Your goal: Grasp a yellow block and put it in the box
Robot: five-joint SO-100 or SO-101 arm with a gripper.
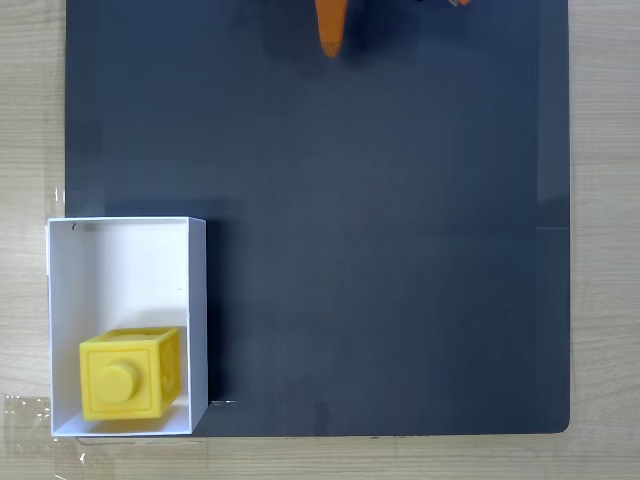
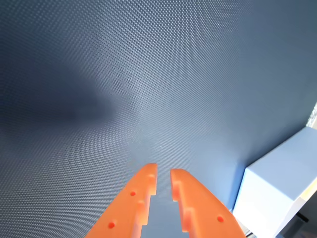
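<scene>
The yellow block [image 1: 128,374] lies inside the white box [image 1: 197,300], in its near end, with the round stud facing up in the fixed view. The box stands at the lower left of the dark mat, and its outer corner [image 2: 277,193] shows at the lower right of the wrist view. My orange gripper [image 1: 331,40] hangs at the top edge of the fixed view, far from the box. In the wrist view the gripper [image 2: 163,171] has its jaws nearly together, a thin slit between them and nothing held.
A dark grey mat [image 1: 380,250] covers most of the light wooden table [image 1: 605,250]. Clear tape [image 1: 25,408] by the box's lower left corner holds the mat's edge to the table.
</scene>
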